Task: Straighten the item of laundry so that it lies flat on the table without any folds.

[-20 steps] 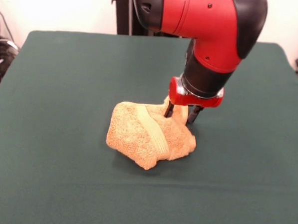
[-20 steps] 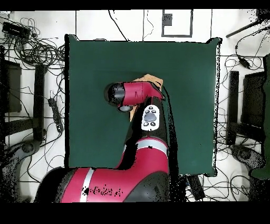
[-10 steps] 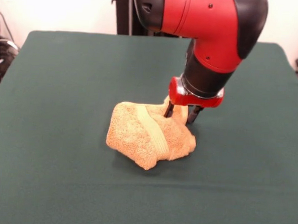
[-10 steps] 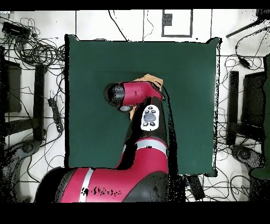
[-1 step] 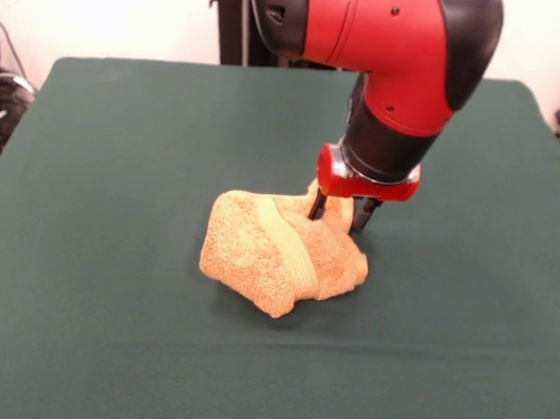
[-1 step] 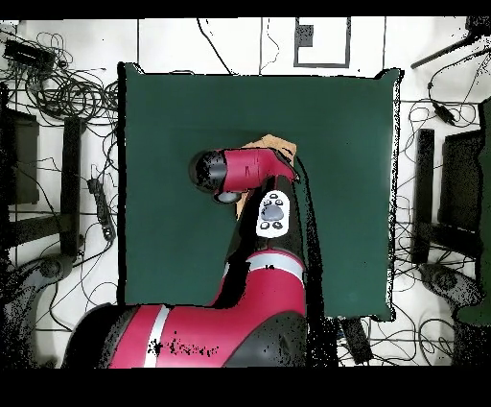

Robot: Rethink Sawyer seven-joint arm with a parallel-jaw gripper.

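Note:
The item of laundry, an orange-tan terry towel, lies bunched in a folded heap near the middle of the green table. A paler woven band runs across its top. My gripper stands at the heap's back right edge in the front view. It is open, its two dark fingers apart and straddling a raised fold of the towel, tips down in the cloth. In the overhead view only a corner of the towel shows past the red arm, which hides the gripper.
Green cloth covers the whole table. Cables and dark equipment lie on the floor around the table's sides. The red arm reaches over the table's middle.

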